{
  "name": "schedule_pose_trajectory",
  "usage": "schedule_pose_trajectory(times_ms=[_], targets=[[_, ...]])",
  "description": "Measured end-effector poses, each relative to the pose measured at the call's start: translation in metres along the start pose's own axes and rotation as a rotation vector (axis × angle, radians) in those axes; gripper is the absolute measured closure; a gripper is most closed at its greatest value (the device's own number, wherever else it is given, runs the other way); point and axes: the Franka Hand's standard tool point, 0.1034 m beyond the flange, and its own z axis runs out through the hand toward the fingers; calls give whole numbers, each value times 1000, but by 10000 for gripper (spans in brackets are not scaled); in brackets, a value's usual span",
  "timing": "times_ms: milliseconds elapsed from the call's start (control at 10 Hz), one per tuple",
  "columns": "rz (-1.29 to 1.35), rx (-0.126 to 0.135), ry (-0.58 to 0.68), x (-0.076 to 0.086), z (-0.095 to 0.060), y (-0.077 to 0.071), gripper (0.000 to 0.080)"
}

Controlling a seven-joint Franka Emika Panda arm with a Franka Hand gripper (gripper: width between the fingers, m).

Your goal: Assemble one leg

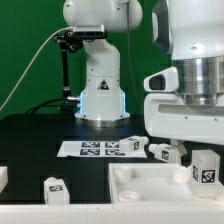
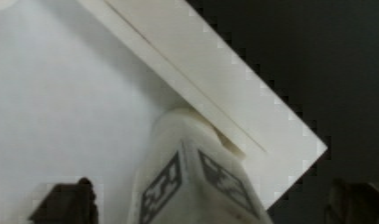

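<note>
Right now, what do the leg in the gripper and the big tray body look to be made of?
The leg: seemingly white plastic, smooth matte, with a black-and-white tag on its face. The tray body: likely the same white plastic, with moulded-looking rounded rims; slightly glossy, though blur leaves that open.

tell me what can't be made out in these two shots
- Claw: in the wrist view the bottom edge cuts off its dark fingertips; in the exterior view the tagged leg hides it, so open or shut is unclear.
- Leg: close and blurred in the wrist view, tag unreadable.
- Marker board: exterior view, tags too small.
</note>
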Motion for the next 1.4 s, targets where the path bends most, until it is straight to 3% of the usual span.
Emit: schedule_pose_trajectory(times_ms=[200,500,600,800,900,1400], targets=[[-145,-6,7,1,0,0,151],[-707,-54,53,7,-1,-1,151],[-682,-53,53,7,-1,-1,151],[-661,-53,53,7,-1,-1,420],[-630,-52,54,7,-1,-1,515],[-155,-44,69,7,0,1,515]])
